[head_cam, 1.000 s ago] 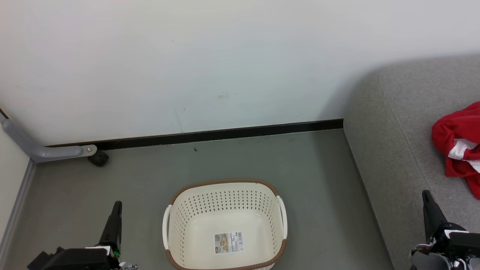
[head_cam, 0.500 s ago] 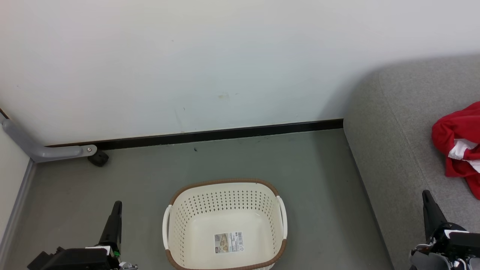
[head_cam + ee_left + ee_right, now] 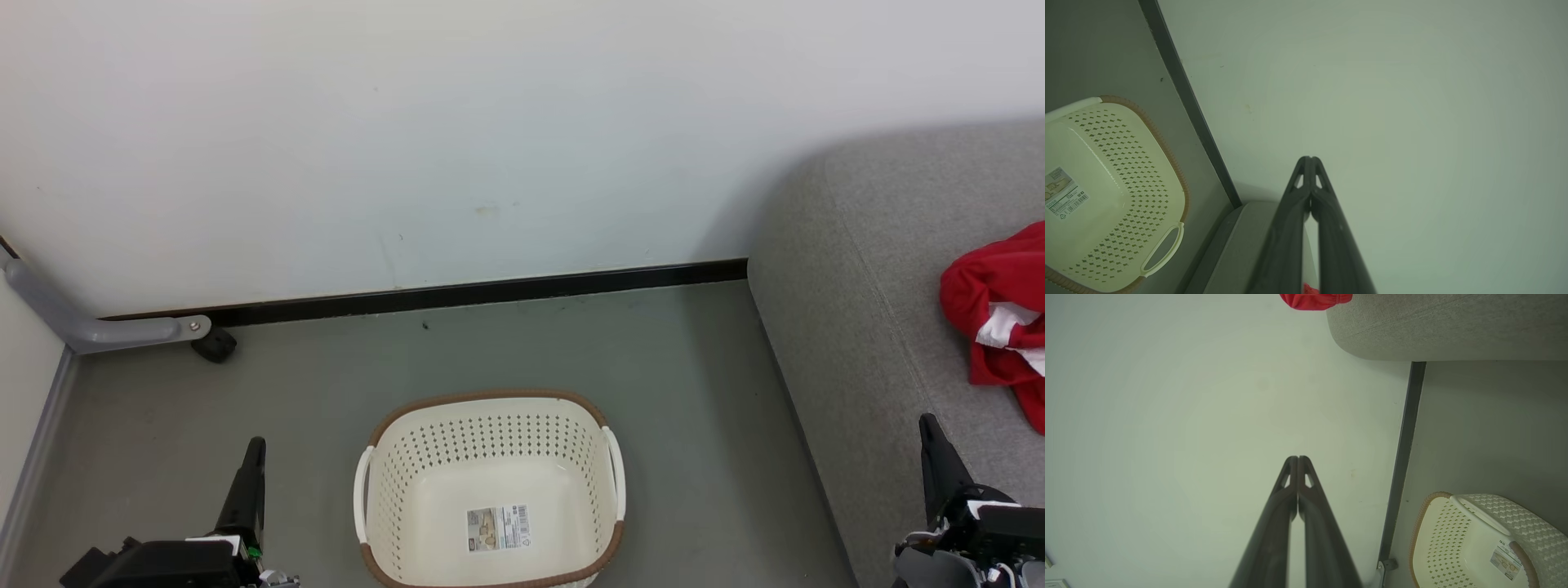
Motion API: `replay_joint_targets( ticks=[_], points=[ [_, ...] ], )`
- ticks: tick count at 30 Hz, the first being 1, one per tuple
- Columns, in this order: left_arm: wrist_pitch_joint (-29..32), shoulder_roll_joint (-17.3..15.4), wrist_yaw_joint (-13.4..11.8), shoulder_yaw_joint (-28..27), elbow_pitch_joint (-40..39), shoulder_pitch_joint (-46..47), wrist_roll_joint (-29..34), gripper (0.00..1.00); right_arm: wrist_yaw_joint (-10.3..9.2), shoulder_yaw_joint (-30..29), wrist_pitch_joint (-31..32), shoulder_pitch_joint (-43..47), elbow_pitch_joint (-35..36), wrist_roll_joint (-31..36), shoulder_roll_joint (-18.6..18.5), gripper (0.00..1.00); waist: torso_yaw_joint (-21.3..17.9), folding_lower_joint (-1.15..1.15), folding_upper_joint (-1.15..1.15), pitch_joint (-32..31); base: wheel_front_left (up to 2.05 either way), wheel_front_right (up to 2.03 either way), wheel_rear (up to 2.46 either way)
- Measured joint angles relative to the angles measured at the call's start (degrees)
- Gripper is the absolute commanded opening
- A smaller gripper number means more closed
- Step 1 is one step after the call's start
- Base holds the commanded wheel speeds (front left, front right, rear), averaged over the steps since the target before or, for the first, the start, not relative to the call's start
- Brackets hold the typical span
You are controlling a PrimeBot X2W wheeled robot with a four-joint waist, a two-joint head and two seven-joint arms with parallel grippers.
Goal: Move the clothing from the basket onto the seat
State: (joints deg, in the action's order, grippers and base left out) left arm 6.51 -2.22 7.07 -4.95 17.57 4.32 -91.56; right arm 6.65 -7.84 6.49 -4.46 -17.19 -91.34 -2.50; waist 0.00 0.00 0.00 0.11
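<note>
**Desk:** What's at far left?

**Photographer:** A grey metal leg with a black caster point(image 3: 214, 346) stands on the grey-green floor point(image 3: 326, 384), against the black skirting board point(image 3: 490, 290) of a white wall point(image 3: 490, 122). Nearer the camera, the left end effector point(image 3: 255, 447) points up over the floor, its two long dark fingers pressed together.

**Desk:** And the middle?

**Photographer:** The cream-white perforated plastic laundry basket with a brown rim point(image 3: 490, 394) sits on the floor. A paper label point(image 3: 498, 527) shows on its bare bottom.

**Desk:** Where is the clothing?

**Photographer:** At right, on the large grey fabric sofa seat point(image 3: 882, 286). The crumpled bright red clothing with white trim point(image 3: 984, 286) lies well apart from the basket and is cut off by the frame edge. The right end effector point(image 3: 927, 425) rises over the seat's near edge, fingers shut tip to tip and clear of the cloth.
</note>
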Motion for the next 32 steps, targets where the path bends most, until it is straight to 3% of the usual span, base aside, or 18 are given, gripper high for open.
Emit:
replay_joint_targets(
  ticks=[32],
  points=[
    [0.00, 0.00, 0.00, 0.01, -0.10, 0.00, 0.00, 0.00, 0.00, 0.01, 0.00, 0.00, 0.00, -0.01, 0.01, 0.00, 0.00, 0.00, 0.00, 0.01, 0.00, 0.00, 0.00]
  ],
)
